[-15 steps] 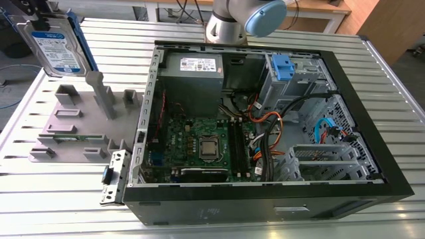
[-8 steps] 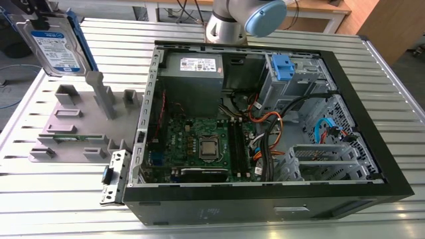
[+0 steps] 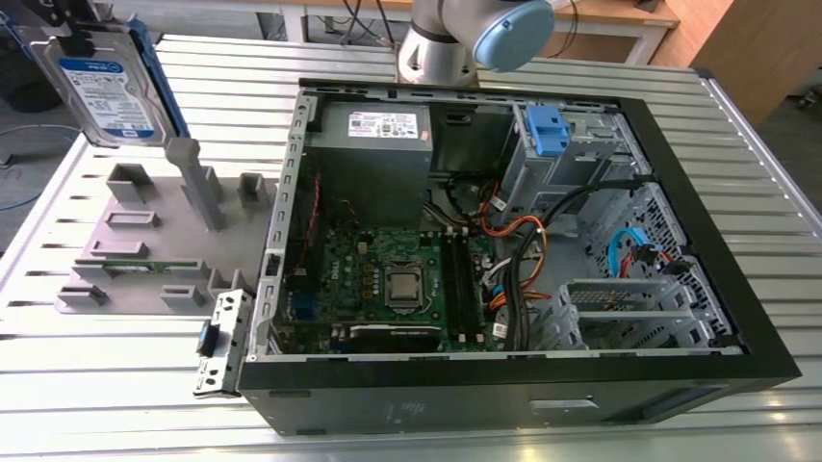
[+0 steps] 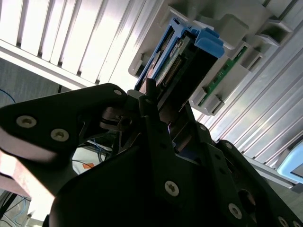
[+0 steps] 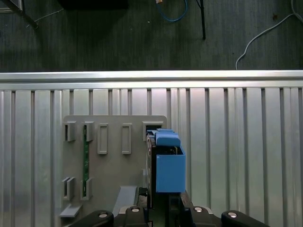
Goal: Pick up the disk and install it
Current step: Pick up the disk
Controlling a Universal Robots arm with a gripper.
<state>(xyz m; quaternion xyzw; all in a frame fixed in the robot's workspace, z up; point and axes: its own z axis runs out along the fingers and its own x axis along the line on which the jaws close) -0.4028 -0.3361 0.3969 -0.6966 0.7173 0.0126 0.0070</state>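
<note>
Blue-railed disk [image 3: 114, 91], clamped upright in end effector [image 4: 168, 103], above grey fixture plate [image 3: 141, 245]

This is a robotics lab or workshop. A slatted aluminium bench [image 3: 115, 385] beneath the jaws carries an opened desktop computer case [image 3: 514, 390] and a grey fixture plate [image 3: 167, 241]. Loose cables [image 5: 173, 20] trail over the dark floor beyond.

Silver disk [image 3: 92, 45], blue-white label [image 3: 114, 96], blue frame [image 3: 164, 82].
</note>
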